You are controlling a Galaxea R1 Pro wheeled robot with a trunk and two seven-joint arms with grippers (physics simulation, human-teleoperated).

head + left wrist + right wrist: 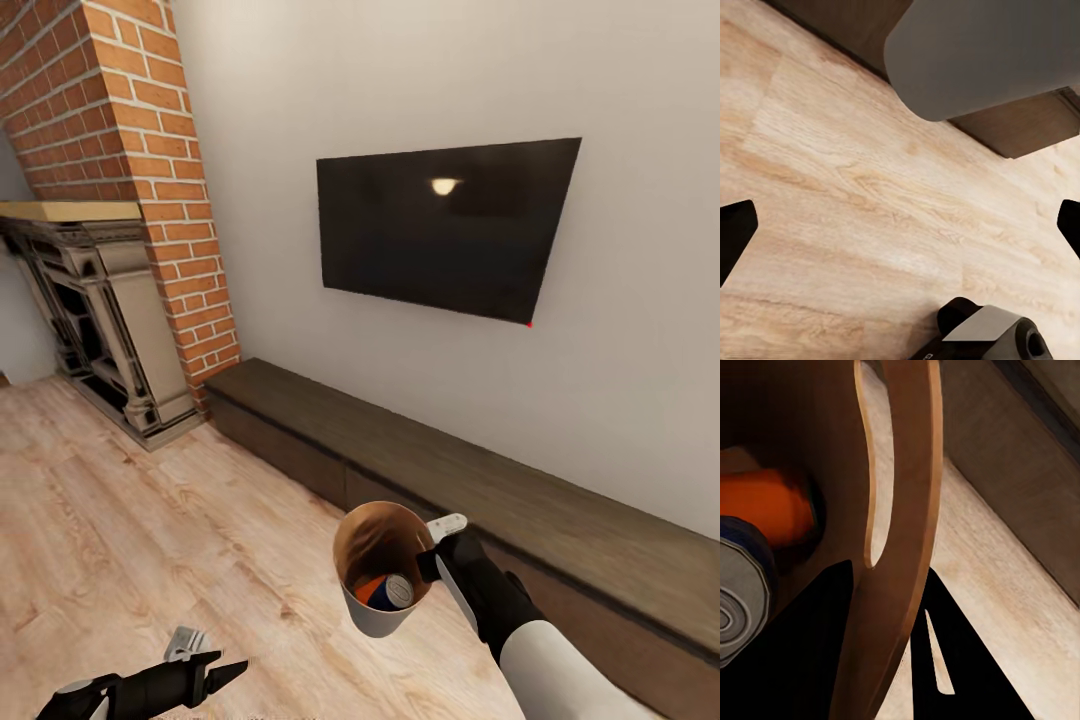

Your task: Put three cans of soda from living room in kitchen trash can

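- Cans are seen inside the bin (378, 612): an orange can (368, 590) and a blue can (396, 591) with a silver top lie low against its tan inner wall; a third can cannot be made out.
- The bin is held up off the floor (120, 540) by the right gripper (436, 563), tilted so that its open mouth faces the head camera.
- The bin's rim is clamped by the right gripper — one finger is inside the wall and one outside, as the right wrist view shows, where the tan rim (907, 510) runs between the two dark fingers (967, 675).
- In the same wrist view the orange can (772, 506) lies next to the blue can (742, 592), both at the bottom of the bin.
- The left gripper (205, 672) is held low at the left of the head view, over the plank floor, with nothing in it; its two dark fingertips (733, 232) are seen far apart at the edges of the left wrist view.
- The bin's dark grey outer wall is seen in the left wrist view, above the floor (855, 195).
- A long dark wood bench (480, 480) runs along the wall, just behind the bin.
- A black TV (445, 225) is mounted on the wall above the bench — a brick chimney (130, 150) and a fireplace (95, 310) stand to the left.
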